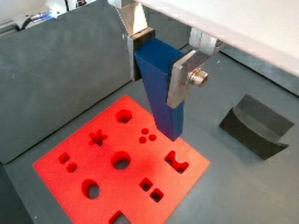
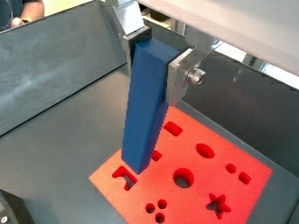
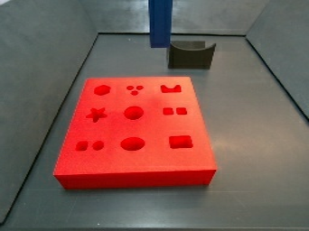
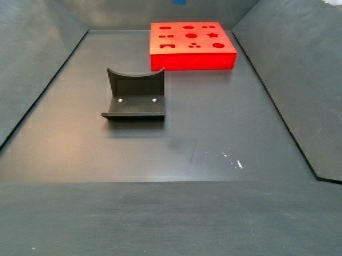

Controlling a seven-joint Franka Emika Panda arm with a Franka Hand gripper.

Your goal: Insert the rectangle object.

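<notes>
Blue and upright, the rectangle object [image 2: 145, 109] is clamped between the silver fingers [image 2: 180, 77] of the gripper [image 1: 163, 54], closed on its upper part; it is held in the air above the red board [image 1: 117, 166], its lower end clear of the holes; the dark fixture [image 3: 191, 52] is seen beside the board.

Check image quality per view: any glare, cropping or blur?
Both wrist views: end effector sharp, shut on the blue bar. A side view crops the bar at the frame edge; red board evenly lit. Another side view: faint glare specks on the floor.
</notes>
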